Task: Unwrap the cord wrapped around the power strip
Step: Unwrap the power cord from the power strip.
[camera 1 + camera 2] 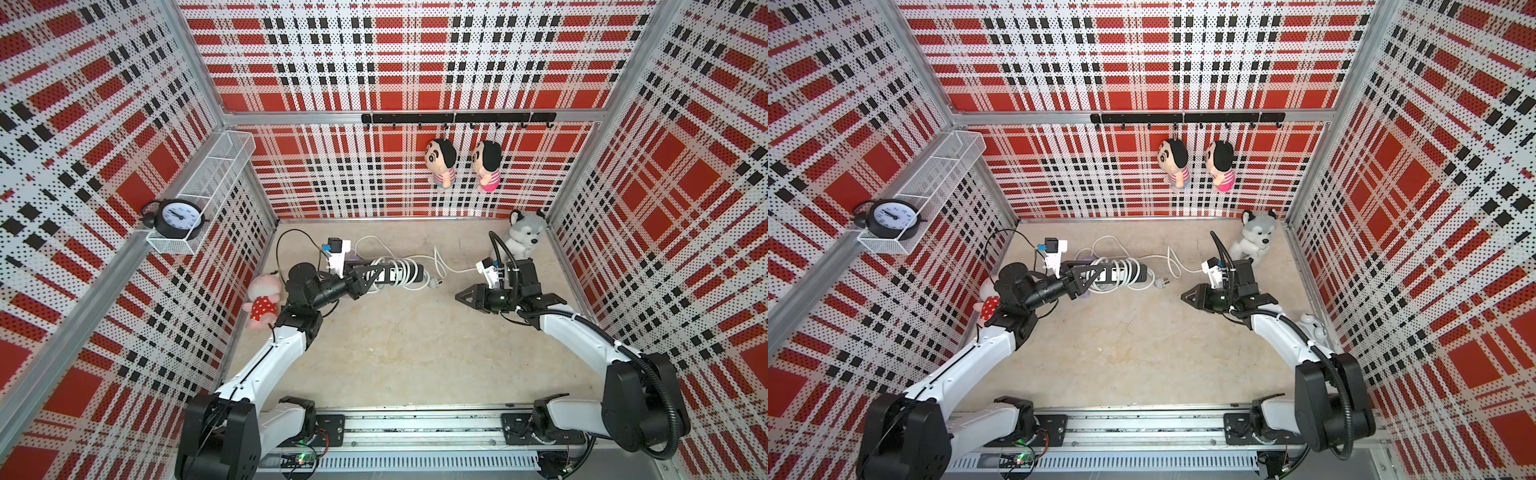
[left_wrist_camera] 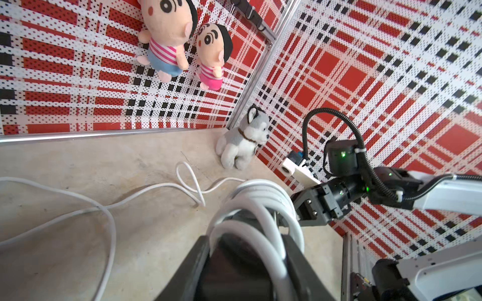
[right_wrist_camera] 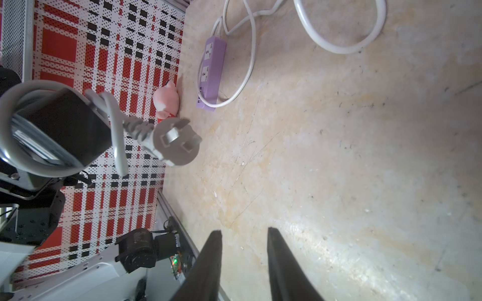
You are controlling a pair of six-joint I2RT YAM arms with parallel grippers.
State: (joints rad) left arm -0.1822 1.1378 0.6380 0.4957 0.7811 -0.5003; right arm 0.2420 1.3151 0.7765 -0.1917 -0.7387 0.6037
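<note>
**Near zone.** A ribbed aluminium rail [image 1: 415,428] spans the bottom edge of both top views. It carries both arms, which have smooth white shells and black joints. The floor [image 1: 395,353] is a matte, mottled beige slab with fine scratches.

**Right gripper** [image 3: 243,233]. It sits right of centre in both top views. The right wrist view shows its two tapered black fingers parted, with only bare floor between them. It grasps nothing.

**Left gripper** [image 1: 368,277]. It sits left of centre and is clamped on one end of the power strip [image 1: 419,272], a black rectangular bar lying roughly level just below frame centre. The cord [image 1: 395,270] is smooth, white and round in section. It is wound in several close turns around the middle of the bar. Its plug [image 3: 177,143], a grey disc with flat metal pins, juts past the free end of the bar toward the right gripper, well apart from it.

**Behind the strip.**
- A lilac socket bar [image 3: 211,73] lies flat on the floor.
- A loose white cable [image 1: 440,259] curls in open loops beside it.

**Far zone.**
- A pink plush [image 1: 262,303] lies at the left wall.
- A furry grey husky [image 1: 523,239] sits in the upper-right floor corner.
- Two cloth dolls [image 1: 440,162] [image 1: 486,166] hang from a black hook bar [image 1: 457,118].
- A white mesh basket [image 1: 208,183] at upper left holds a round black alarm clock [image 1: 178,216].
- The walls [image 1: 415,50] are perforated plaid panels.
</note>
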